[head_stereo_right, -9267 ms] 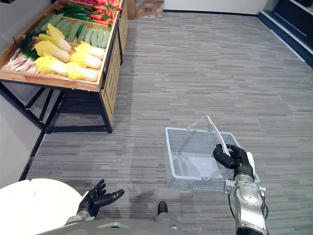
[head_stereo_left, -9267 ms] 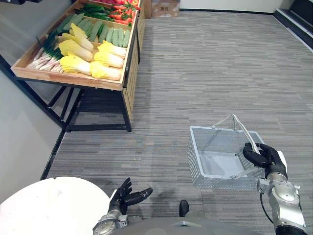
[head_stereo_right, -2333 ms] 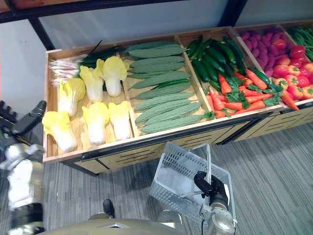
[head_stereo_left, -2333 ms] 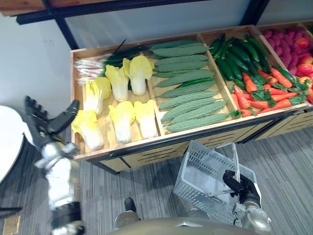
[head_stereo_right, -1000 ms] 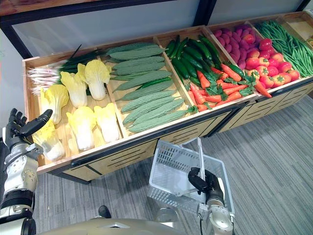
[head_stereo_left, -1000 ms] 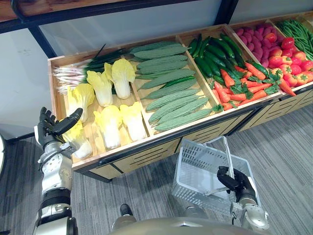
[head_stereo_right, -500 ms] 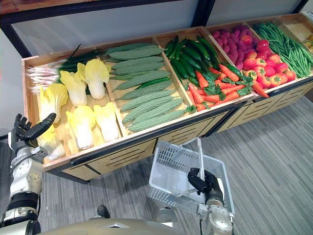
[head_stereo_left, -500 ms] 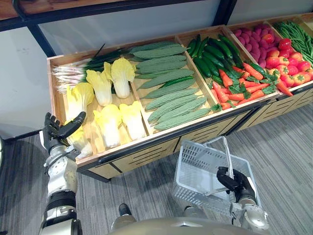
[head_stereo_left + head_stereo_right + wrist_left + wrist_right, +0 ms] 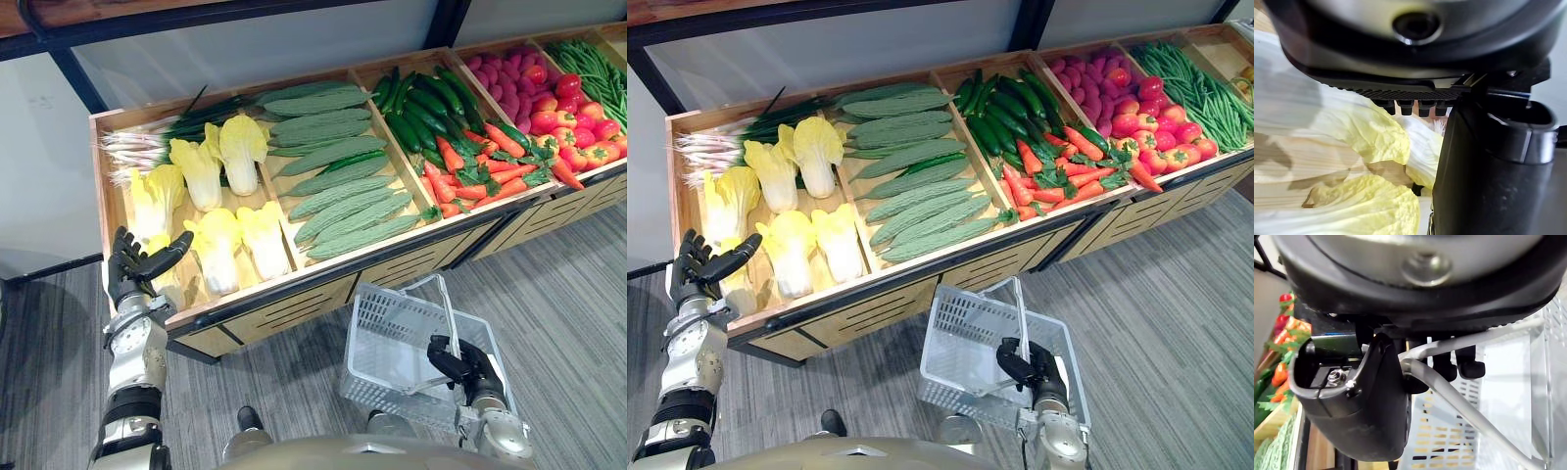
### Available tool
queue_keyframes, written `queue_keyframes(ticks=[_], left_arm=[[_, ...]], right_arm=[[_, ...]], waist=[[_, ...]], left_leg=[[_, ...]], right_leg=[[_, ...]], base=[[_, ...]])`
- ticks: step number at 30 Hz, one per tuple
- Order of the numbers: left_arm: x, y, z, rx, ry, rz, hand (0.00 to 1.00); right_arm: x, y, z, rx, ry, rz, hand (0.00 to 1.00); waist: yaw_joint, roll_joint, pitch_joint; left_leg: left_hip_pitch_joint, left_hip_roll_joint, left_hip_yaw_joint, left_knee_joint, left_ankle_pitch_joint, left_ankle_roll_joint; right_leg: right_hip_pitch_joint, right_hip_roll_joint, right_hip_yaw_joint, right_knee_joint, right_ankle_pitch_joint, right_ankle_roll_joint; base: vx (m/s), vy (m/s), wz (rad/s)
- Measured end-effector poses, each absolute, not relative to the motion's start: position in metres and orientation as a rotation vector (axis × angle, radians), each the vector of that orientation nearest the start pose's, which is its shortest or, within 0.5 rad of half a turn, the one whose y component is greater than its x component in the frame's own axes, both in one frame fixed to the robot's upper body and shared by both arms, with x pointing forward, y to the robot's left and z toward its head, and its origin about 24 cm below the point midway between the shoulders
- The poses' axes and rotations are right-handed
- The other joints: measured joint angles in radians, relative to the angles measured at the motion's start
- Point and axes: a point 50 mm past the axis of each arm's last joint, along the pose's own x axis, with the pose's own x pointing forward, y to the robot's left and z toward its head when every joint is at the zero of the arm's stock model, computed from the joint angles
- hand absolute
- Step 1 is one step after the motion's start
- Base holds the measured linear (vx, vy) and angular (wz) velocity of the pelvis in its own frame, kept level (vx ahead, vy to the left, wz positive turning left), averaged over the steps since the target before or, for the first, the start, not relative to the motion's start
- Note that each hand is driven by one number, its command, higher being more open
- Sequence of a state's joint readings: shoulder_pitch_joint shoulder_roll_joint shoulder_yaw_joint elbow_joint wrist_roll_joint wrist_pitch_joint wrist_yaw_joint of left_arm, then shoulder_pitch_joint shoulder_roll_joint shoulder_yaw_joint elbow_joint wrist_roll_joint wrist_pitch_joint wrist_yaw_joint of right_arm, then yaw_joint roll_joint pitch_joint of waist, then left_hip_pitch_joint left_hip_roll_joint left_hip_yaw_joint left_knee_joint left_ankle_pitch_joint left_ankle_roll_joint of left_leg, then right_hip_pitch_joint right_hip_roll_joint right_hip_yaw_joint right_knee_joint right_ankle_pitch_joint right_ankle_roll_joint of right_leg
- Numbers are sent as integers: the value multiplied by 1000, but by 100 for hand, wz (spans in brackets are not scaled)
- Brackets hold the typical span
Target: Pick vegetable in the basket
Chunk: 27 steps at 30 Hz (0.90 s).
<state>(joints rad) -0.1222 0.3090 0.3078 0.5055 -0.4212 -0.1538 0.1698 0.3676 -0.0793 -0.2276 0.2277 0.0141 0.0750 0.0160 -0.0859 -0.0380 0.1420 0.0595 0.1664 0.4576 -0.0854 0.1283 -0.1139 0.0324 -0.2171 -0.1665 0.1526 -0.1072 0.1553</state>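
A long wooden bench [image 9: 289, 308] split into compartments is carrying the produce. White-and-green spring onions [image 9: 147, 145] are lying at its far left corner. Pale yellow Napa cabbages [image 9: 223, 157] are filling the left compartment beside them, and bumpy light-green bitter gourds [image 9: 343, 191] are lying in rows in the next one. Further right, dark green cucumbers [image 9: 431, 103] are lying behind leafy-topped orange carrots [image 9: 480, 171]. Beyond them, magenta round roots [image 9: 505, 70] are sitting behind red tomatoes [image 9: 578, 127], with long green beans [image 9: 593, 64] at the right end.

The left robot hand [image 9: 137, 272] is hovering over the bench's front left corner, its fingers straight and its thumb spread wide, holding nothing. It is hovering right above the nearest yellow cabbage [image 9: 1376, 138]. In the left wrist view the fingertips [image 9: 1403, 107] are showing just over the crinkled leaves, though contact cannot be made out.

The right robot hand [image 9: 466, 364] is hanging low in front of the bench's front edge, over the grey striped carpet floor [image 9: 573, 274]. Its fingers are curling round the thin metal handles [image 9: 1464, 411] of a pale perforated plastic basket [image 9: 950, 343]. The basket is hanging below the bitter gourd compartment, close to the bench's front edge, while every vegetable is lying on the bench.
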Motion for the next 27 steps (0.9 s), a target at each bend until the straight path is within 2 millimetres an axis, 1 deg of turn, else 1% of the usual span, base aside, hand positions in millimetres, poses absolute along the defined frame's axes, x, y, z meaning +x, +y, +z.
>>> queue_keyframes(ticks=[3,7,10,12,14,15,17,20,25,27], left_arm=[[244,303,3,-163,126,576,100],[247,302,0,-128,152,548,100],[249,307,-3,-85,183,541,100],[246,314,-7,-102,209,552,100],[244,319,-9,-101,230,558,100],[246,320,-7,-106,226,561,100],[242,327,-10,-123,249,589,100],[236,338,-12,-141,270,639,100],[225,352,-17,-167,303,707,100],[224,356,-18,-165,313,704,100]], right_arm=[[122,-239,-76,-52,649,-312,0],[124,-238,-76,-54,646,-307,0],[125,-238,-78,-55,653,-300,0],[124,-237,-81,-49,669,-292,0],[125,-237,-81,-48,669,-291,0],[125,-237,-81,-48,670,-291,0],[125,-237,-82,-47,676,-288,0],[125,-237,-82,-46,676,-285,0],[125,-236,-82,-45,676,-285,0],[124,-237,-86,-44,693,-285,0]], waist=[[-3,2,2],[-1,12,7],[-1,18,8],[-2,24,10],[-2,35,15],[-2,37,16],[-2,42,16],[-2,43,17],[-1,43,17],[-1,43,17]], left_leg=[[2,1,4,-1,0,0],[3,0,14,-1,0,0],[8,0,18,-1,0,0],[23,0,22,-4,-4,-4],[22,0,24,-4,-5,-4],[22,0,25,-4,-5,-4],[22,0,25,-4,-6,-5],[22,0,24,-3,-7,-7],[22,0,17,-1,-7,-7],[22,0,16,-1,-7,-7]], right_leg=[[0,1,4,-3,3,0],[6,4,6,-36,25,1],[8,5,9,-46,31,3],[25,6,11,-56,33,4],[25,6,11,-63,36,6],[26,6,11,-66,38,6],[28,6,10,-70,39,6],[32,6,8,-74,39,6],[46,7,-1,-84,40,6],[47,7,-2,-84,40,6]], base=[[-4,2,-4],[-14,10,-8],[-22,7,-4],[-22,1,-5],[-16,2,-4],[0,0,0],[0,0,0],[0,0,0],[16,-5,4],[0,0,0]])
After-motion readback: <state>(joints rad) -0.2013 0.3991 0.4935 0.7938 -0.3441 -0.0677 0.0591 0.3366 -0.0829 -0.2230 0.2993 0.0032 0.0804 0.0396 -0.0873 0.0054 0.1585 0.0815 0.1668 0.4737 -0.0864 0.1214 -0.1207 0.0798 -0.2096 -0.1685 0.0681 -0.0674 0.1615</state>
